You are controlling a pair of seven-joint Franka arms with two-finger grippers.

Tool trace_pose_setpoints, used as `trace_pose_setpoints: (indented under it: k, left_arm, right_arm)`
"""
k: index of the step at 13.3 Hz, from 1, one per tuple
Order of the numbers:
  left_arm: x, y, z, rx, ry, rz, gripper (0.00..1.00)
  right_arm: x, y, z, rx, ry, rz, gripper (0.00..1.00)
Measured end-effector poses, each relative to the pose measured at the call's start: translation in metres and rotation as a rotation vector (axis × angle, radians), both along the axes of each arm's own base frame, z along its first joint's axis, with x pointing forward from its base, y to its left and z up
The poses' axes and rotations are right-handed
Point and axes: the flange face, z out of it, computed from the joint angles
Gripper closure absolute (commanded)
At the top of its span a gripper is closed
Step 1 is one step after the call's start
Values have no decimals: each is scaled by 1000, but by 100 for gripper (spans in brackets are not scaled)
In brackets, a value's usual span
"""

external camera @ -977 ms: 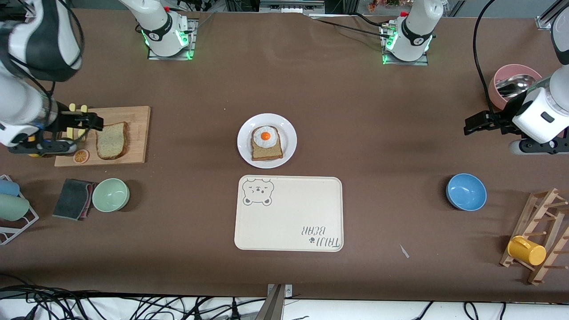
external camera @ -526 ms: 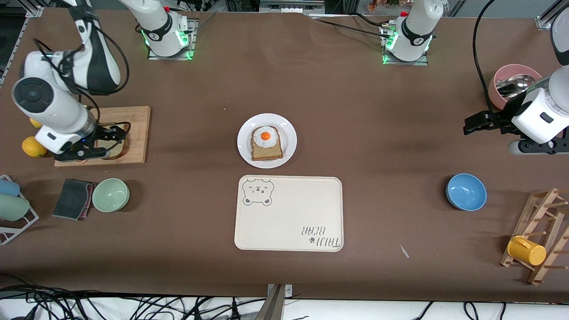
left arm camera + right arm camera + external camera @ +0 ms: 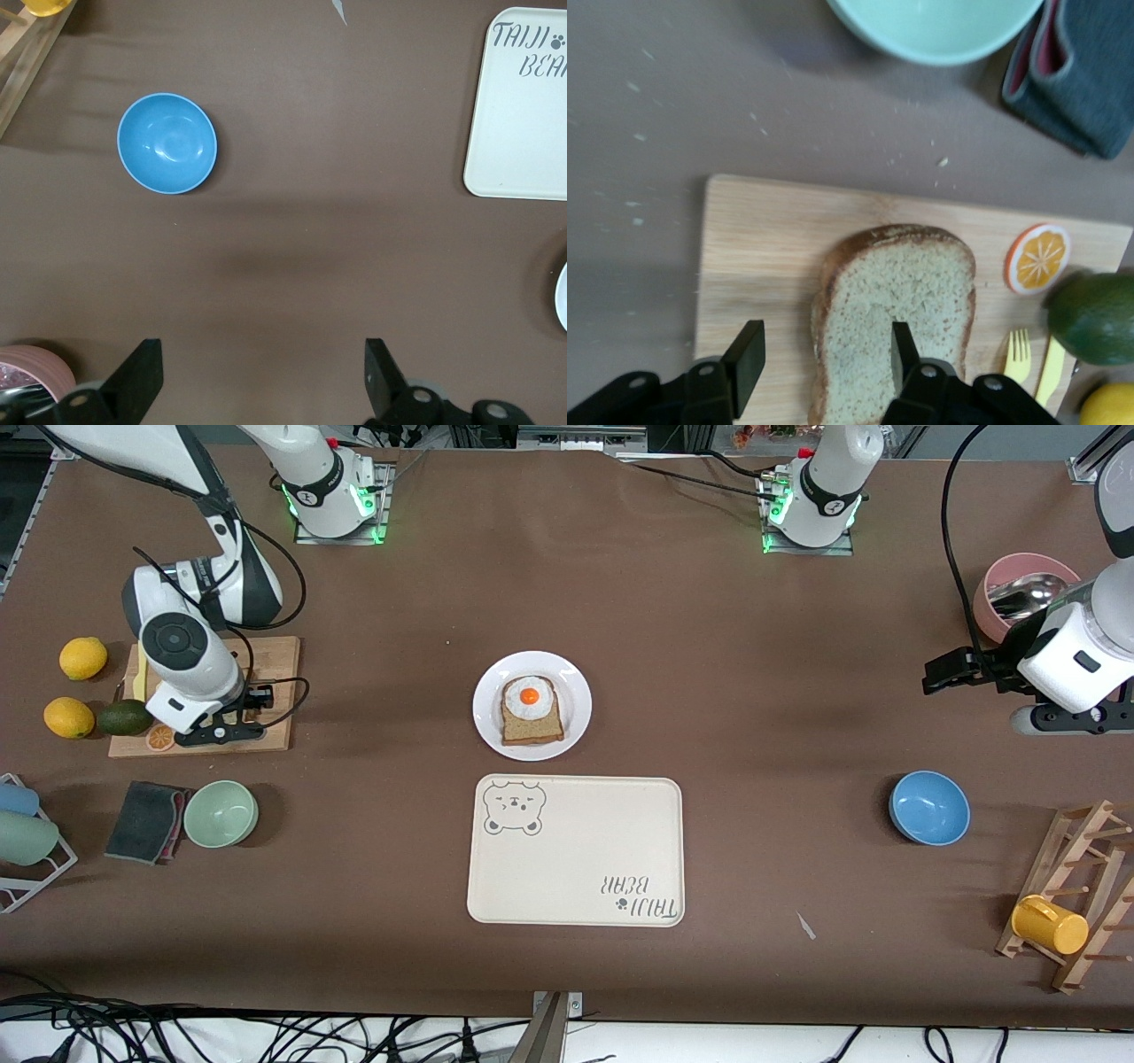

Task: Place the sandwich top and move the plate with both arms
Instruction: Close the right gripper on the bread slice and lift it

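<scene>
The right gripper [image 3: 819,359], jaws parted above one edge of the sandwich top [image 3: 895,314], is preparing to pinch and lift it; the left gripper [image 3: 263,376] is waiting, jaws wide.

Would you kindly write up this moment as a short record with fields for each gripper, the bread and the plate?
right gripper: coming down above the sandwich top on the cutting board, one finger over the slice, one beside its crust
left gripper: open, waiting over bare table near the blue bowl
plate: holds the egg-topped slice; the tray lies nearer the camera
</scene>
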Motion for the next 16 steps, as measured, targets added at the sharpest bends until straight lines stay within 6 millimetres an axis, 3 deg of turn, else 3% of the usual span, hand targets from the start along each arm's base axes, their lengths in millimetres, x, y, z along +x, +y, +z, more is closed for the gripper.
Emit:
trace_pose_setpoints:
  k: [6, 8, 9, 10, 12, 16]
  left_arm:
    - [0, 0, 0, 0, 1, 0, 0]
    - [0, 0, -1, 0, 1, 0, 0]
    - [0, 0, -1, 0, 1, 0, 0]
    - [0, 0, -1, 0, 1, 0, 0]
    - [0, 0, -1, 0, 1, 0, 0]
    - [0, 0, -1, 0, 1, 0, 0]
  right_arm:
    - [-9, -19, -32, -17, 60, -34, 48]
    - [-10, -19, -37, -18, 70, -35, 58]
    - [-11, -19, -38, -18, 73, -35, 72]
    - [-11, -19, -40, -18, 76, -35, 77]
    - [-11, -19, -40, -19, 75, -34, 100]
    - [-9, -17, -38, -22, 73, -37, 100]
